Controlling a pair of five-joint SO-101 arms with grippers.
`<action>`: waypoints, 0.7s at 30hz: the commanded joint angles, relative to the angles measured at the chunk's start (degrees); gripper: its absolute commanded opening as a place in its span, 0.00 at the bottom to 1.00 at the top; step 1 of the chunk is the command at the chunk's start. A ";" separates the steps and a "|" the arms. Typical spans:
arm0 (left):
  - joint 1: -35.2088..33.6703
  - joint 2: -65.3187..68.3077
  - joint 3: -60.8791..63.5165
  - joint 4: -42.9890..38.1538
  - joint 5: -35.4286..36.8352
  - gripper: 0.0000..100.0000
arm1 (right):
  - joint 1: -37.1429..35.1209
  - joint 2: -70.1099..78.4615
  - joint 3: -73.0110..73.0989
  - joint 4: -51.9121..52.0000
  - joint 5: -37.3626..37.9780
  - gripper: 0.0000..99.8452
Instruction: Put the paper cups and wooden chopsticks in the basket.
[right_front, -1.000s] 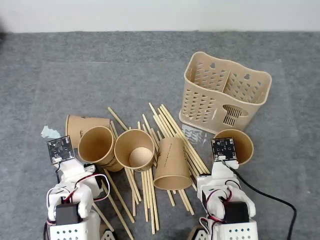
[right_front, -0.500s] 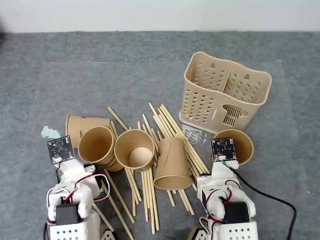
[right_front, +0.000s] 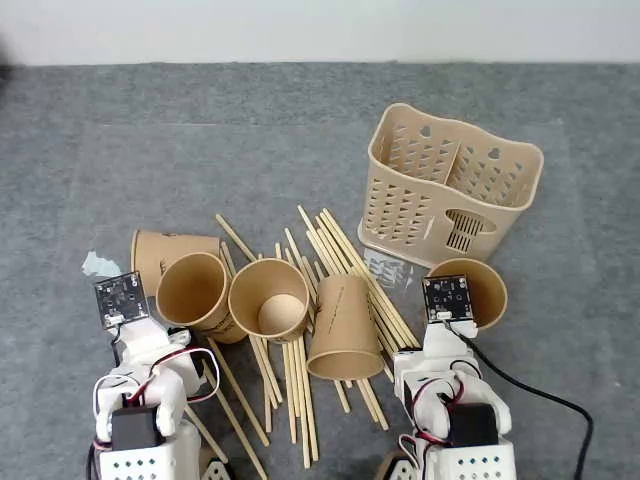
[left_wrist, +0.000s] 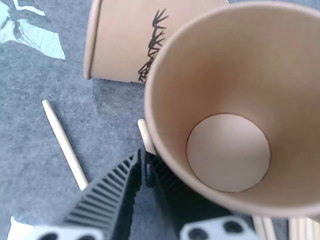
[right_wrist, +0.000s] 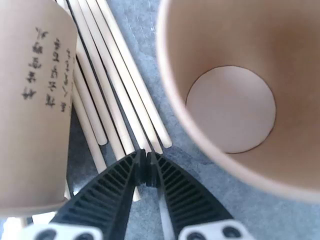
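1. The left gripper (left_wrist: 145, 172) hangs low over the grey mat (right_front: 250, 150). Its ribbed jaws are pressed together on nothing, with the tips just beside the rim of a paper cup (left_wrist: 227, 155) that lies on its side, mouth turned toward the arm
2. The right gripper (right_wrist: 148, 170) is likewise closed and empty. Its tips sit between the near ends of a run of chopsticks (right_wrist: 115, 85) and the open mouth of the right-hand cup (right_wrist: 235, 95), whose rim faces it
3. Between the arms, the high view shows a middle cup (right_front: 268, 298) seen mouth-on and a printed cup (right_front: 342, 328) with its wider end toward the arms. A fifth cup (right_front: 170, 250) lies crosswise behind the left arm's one
4. The sticks' long axes run mostly away from the arms, leaning toward the far left
5. The basket (right_front: 450, 185) stands upright at the far right and looks empty, though its walls hide the bottom. The right-hand cup lies just before it, roughly in line with the right gripper, so the right arm is nearer. I judge its jaws must spread first to take that rim
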 joint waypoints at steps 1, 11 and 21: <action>-0.26 -0.70 -0.57 0.09 0.62 0.01 | 0.22 -0.66 0.97 0.22 0.53 0.01; -0.26 -0.70 -0.57 0.09 0.62 0.01 | 0.22 -0.66 0.97 0.22 0.53 0.01; -0.26 -0.70 -0.57 0.09 0.62 0.01 | -0.84 -0.66 0.97 0.22 0.35 0.01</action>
